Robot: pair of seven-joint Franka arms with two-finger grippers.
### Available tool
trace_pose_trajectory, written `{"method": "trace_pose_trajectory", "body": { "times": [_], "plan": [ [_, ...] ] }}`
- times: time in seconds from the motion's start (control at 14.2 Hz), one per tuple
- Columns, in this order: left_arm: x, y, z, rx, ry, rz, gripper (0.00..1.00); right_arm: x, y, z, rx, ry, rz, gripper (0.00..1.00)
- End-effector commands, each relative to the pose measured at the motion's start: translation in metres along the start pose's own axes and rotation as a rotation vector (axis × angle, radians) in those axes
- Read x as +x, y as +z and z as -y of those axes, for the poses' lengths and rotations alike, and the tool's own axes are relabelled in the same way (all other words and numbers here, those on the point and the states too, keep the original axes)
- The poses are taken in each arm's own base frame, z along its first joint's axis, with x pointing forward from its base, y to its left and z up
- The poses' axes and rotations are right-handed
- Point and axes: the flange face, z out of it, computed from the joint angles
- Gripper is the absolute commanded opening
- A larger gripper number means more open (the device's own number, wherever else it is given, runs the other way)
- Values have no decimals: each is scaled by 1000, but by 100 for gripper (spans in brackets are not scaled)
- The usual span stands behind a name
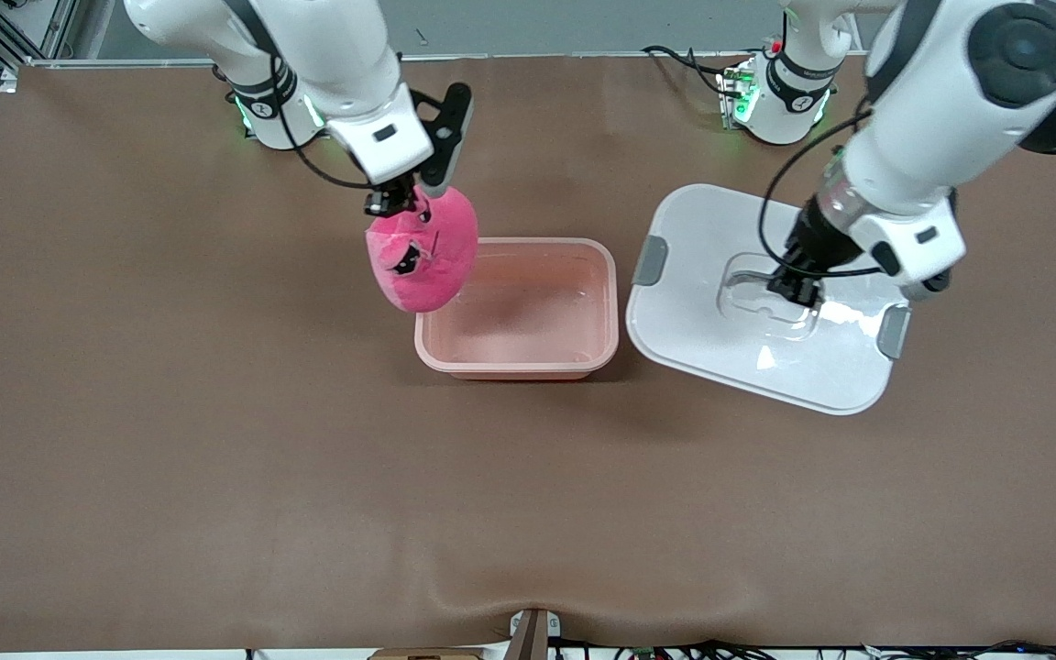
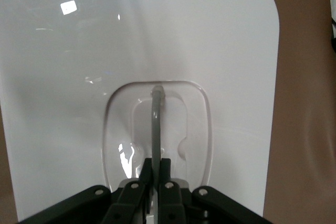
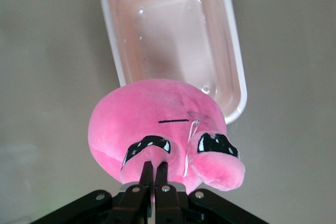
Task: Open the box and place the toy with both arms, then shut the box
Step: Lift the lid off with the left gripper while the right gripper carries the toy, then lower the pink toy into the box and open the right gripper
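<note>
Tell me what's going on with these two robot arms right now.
The box is open. The right gripper is shut on the pink toy, holding it in the air over the edge of the empty pink tub. The left gripper is shut on the clear handle of the white lid, which it holds in the air to the side of the tub, toward the left arm's end of the table.

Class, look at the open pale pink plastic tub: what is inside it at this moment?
Nothing is inside the pale pink plastic tub as far as shown. The round bright pink plush toy, pinched in the right hand, hangs over its rim and hides one corner of the floor in the front view.
</note>
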Motion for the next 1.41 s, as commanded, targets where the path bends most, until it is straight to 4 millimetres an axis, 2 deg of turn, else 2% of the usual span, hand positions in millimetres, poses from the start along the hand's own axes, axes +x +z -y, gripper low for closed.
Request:
{"method": "trace_pose_trajectory", "body": {
  "times": [0.0,0.28,0.42,0.7,1.13,1.34],
  "plan": [
    [20,-5,5,3,29,57,0,3,-2,0,-25,-101,1,0],
    [21,-3,4,6,38,79,0,0,11,-21,-40,-300,-3,0],
    [26,-7,7,18,69,102,0,2,13,-20,-38,-331,-2,0],
    [62,-6,17,65,145,115,0,13,16,-8,-37,-356,-3,0],
    [64,-2,20,94,152,124,0,24,38,-11,-22,-350,5,0],
    [62,-1,22,113,155,128,0,25,40,-11,-21,-350,6,0]
  ]
}}
